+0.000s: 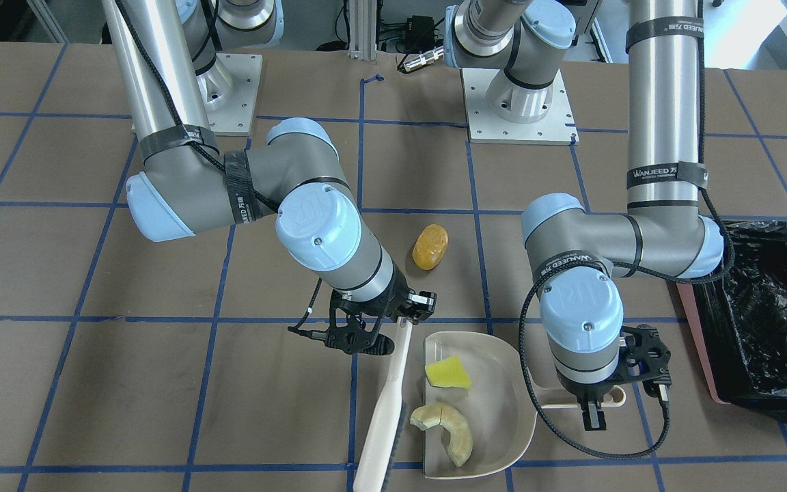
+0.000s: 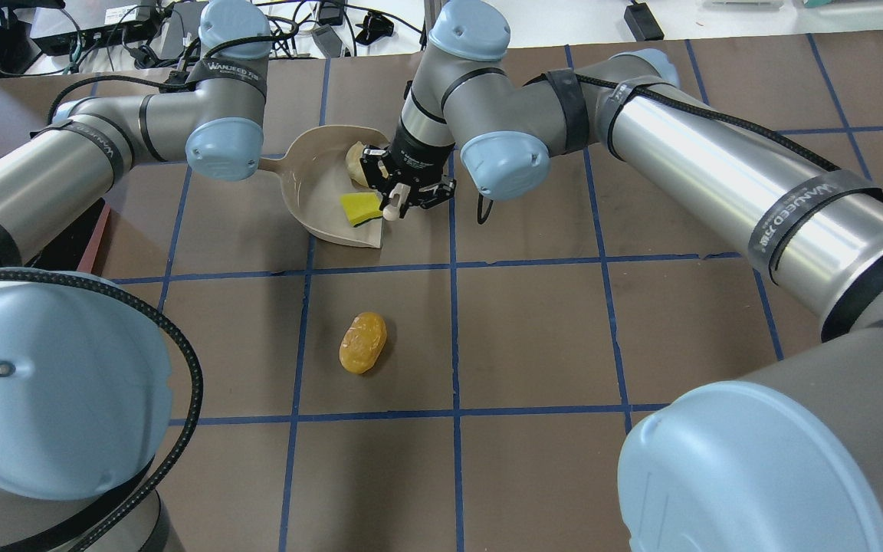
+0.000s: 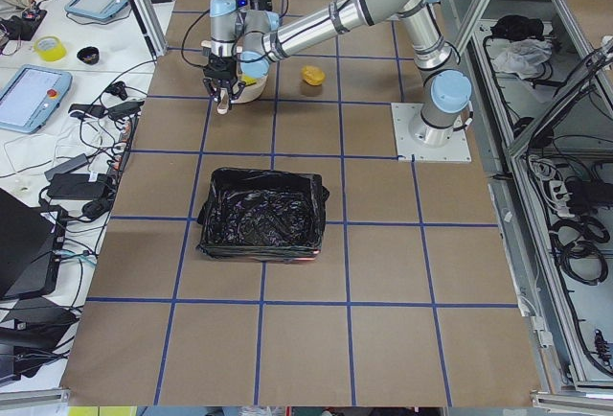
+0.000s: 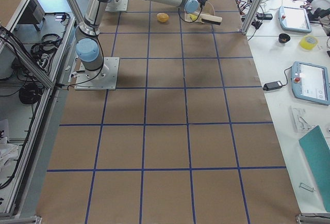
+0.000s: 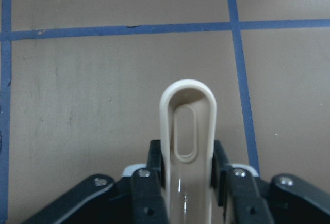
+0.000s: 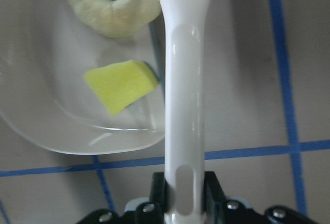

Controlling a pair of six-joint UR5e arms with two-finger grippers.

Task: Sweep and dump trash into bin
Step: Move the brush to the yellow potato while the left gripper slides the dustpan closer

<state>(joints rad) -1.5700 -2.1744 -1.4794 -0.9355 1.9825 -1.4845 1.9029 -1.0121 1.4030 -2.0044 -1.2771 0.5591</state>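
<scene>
The bin [image 1: 721, 321] sat near the dustpan [image 1: 496, 383], whose handle the left gripper [image 1: 593, 408] clamped tight. The right gripper [image 1: 404, 320] pinched the brush [image 1: 383, 424] handle. The crescent slice [image 1: 449, 427] and yellow-green wedge [image 1: 448, 374] lay in the pan; the golden-brown oval [image 1: 430, 247] sat apart on the table [image 1: 161, 383].

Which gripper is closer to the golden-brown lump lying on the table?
Right. The right gripper, shut on the brush, is a short way from the lump; the left gripper, holding the dustpan by its handle, is farther off, across the pan.
</scene>
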